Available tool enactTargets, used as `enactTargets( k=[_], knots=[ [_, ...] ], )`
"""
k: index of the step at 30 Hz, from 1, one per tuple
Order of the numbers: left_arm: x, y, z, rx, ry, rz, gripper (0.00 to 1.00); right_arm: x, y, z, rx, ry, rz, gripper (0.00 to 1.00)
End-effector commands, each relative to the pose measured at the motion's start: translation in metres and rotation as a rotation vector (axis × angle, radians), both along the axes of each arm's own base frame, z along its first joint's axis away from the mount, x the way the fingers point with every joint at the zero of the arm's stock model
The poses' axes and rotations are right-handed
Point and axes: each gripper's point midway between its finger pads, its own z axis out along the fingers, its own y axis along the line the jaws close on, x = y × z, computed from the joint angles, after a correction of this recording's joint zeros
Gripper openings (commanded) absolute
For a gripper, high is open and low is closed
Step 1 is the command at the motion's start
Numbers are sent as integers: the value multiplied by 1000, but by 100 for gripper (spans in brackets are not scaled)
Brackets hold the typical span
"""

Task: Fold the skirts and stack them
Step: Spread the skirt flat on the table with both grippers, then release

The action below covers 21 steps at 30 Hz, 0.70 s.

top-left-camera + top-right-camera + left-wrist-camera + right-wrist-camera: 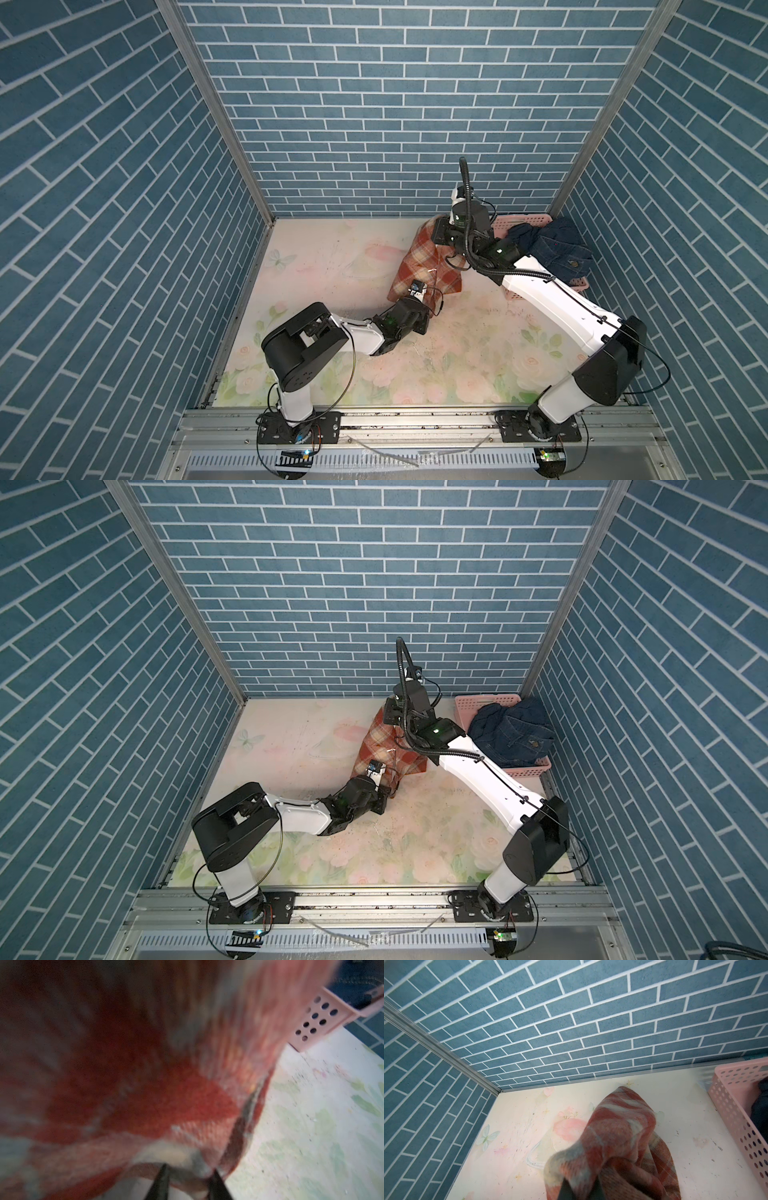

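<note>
Left wrist view is mostly smeared plaid skirt (166, 1095), so I can't tell if my left gripper (189, 1174) has really pinched it, and the fingers run off the frame edge. My right gripper (581, 1190) is buried in plaid, and in both top views my own wrist covers it. The denim skirts (511, 733) are one heap I can't separate. The pink basket (741, 1109) is cropped.

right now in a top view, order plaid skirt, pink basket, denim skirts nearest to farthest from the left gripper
1. plaid skirt: mid-table, at the left gripper
2. pink basket: far right corner
3. denim skirts: heaped in it, past its near wall
</note>
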Motion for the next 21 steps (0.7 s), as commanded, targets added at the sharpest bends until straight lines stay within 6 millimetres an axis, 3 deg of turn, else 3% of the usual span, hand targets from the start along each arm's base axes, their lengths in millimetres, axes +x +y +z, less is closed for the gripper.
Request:
enactTargets(
  k=[1,4,7,12,17,21],
  knots=[
    [17,11,15,23,-54,59,0,-9,-21,66,120,-126,-63,0],
    [13,29,40,13,-56,57,0,-15,-29,72,96,-138,-70,0],
    [1,52,83,52,-66,54,0,-21,-37,81,83,-153,-71,0],
    [-4,108,196,21,-134,104,0,-28,-48,108,88,-193,-84,0],
    [37,160,275,-38,-198,218,0,-5,-43,126,142,-202,-71,0],
    [90,189,312,-66,-223,295,0,29,-32,144,223,-223,-17,0]
  ],
)
